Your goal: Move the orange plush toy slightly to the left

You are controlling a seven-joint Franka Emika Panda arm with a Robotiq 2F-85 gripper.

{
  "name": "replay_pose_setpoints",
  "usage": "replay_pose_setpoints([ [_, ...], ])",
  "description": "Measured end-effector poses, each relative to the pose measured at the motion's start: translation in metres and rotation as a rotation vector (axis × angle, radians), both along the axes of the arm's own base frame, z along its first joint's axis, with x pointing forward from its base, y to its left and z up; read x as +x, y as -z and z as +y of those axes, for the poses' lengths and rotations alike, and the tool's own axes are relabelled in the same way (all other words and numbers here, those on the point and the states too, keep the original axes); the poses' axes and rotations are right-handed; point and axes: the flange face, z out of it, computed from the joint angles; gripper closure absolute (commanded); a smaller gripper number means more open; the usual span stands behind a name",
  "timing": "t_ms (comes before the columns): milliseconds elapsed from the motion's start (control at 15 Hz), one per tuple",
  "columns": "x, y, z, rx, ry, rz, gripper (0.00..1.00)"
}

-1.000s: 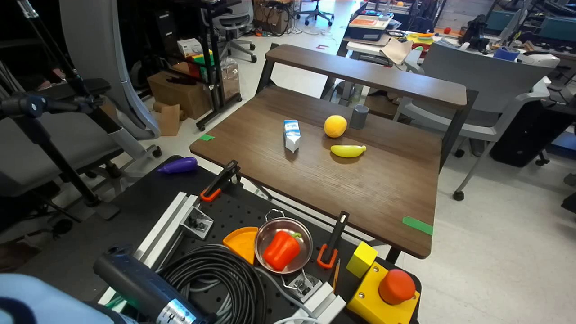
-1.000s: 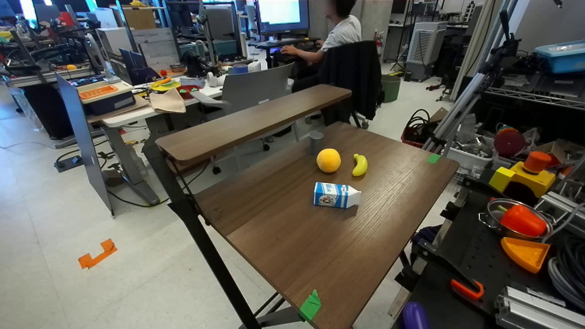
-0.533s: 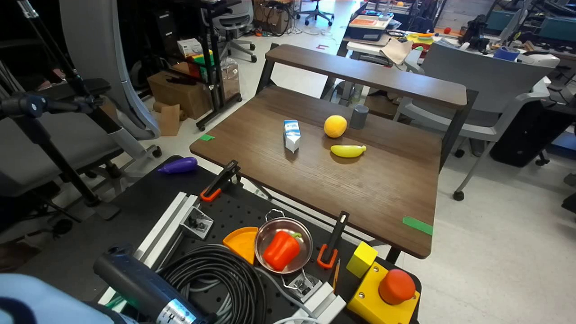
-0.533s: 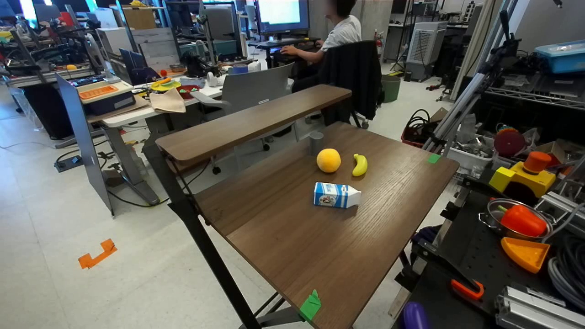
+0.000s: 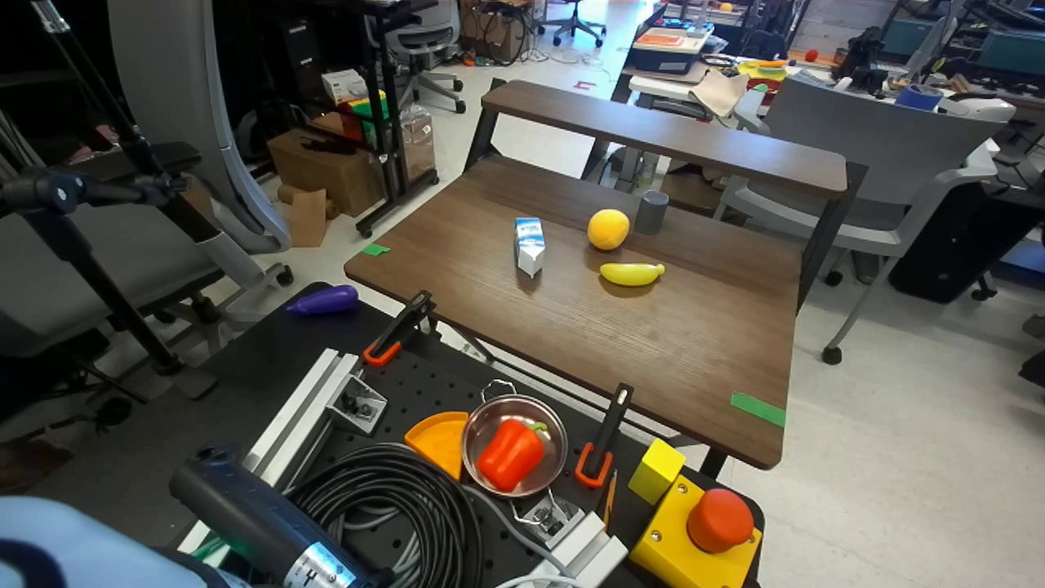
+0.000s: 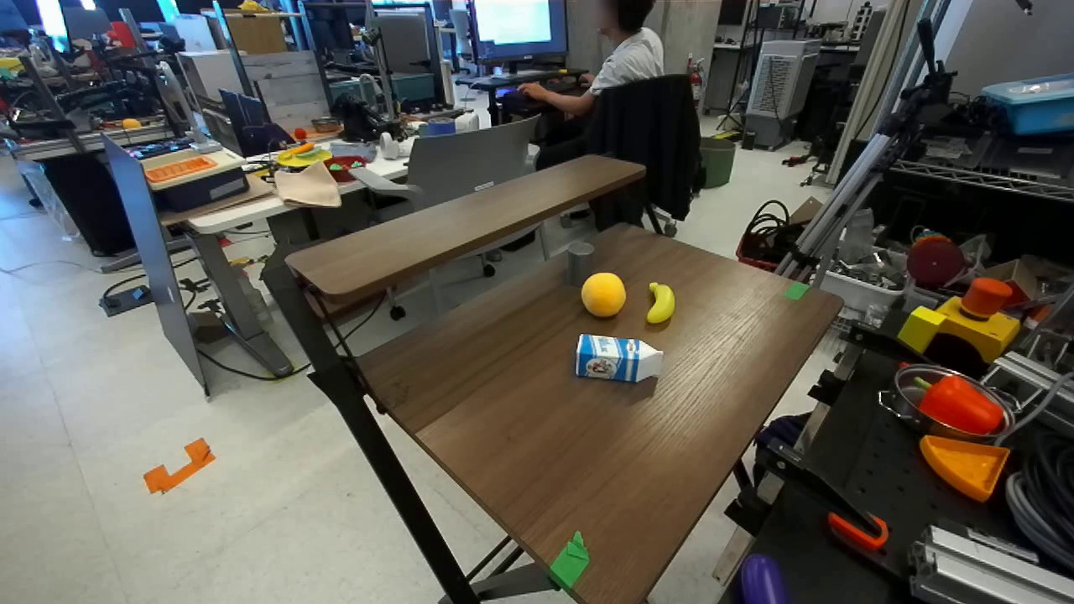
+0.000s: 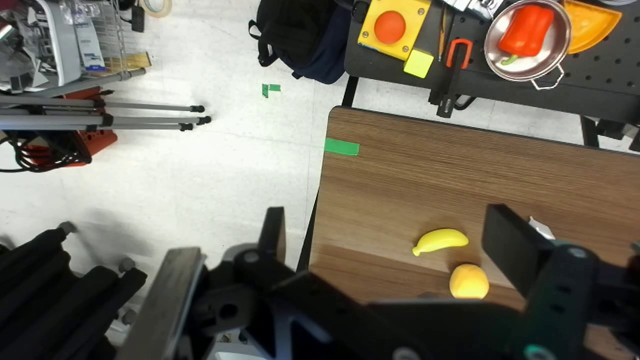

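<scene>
The orange plush toy [image 5: 608,229] is a round orange-yellow ball resting on the brown table [image 5: 555,327]. It also shows in another exterior view [image 6: 603,295] and in the wrist view [image 7: 469,281], where the gripper body cuts off its lower edge. My gripper [image 7: 385,208] is open and empty, seen only in the wrist view. It is well above the table, with the toy and the banana showing between its fingers. In the exterior views the fingers are out of frame; part of the arm [image 5: 98,539] shows at a lower corner.
A yellow banana [image 5: 632,274] lies in front of the toy. A grey cup [image 5: 651,212] stands just behind it. A blue-white milk carton [image 6: 617,358] lies on its side nearby. A raised shelf [image 5: 669,135] runs along the table's back. A pan [image 5: 514,445] with a red pepper sits on the black bench.
</scene>
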Motion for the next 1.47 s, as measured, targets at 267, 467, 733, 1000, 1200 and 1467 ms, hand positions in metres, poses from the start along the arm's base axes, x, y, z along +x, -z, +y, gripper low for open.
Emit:
replay_pose_setpoints([
  [267,0.0,0.0,0.0,0.0,0.0,0.0,0.0],
  [467,0.001,0.001,0.0,0.0,-0.001,0.003,0.0],
  [733,0.037,0.017,0.009,0.009,-0.049,0.043,0.0],
  [1000,0.114,0.044,0.033,0.071,-0.149,0.094,0.0],
  [1200,0.175,0.07,0.064,0.123,-0.201,0.143,0.0],
  [1467,0.243,0.126,0.119,0.162,-0.228,0.219,0.0],
])
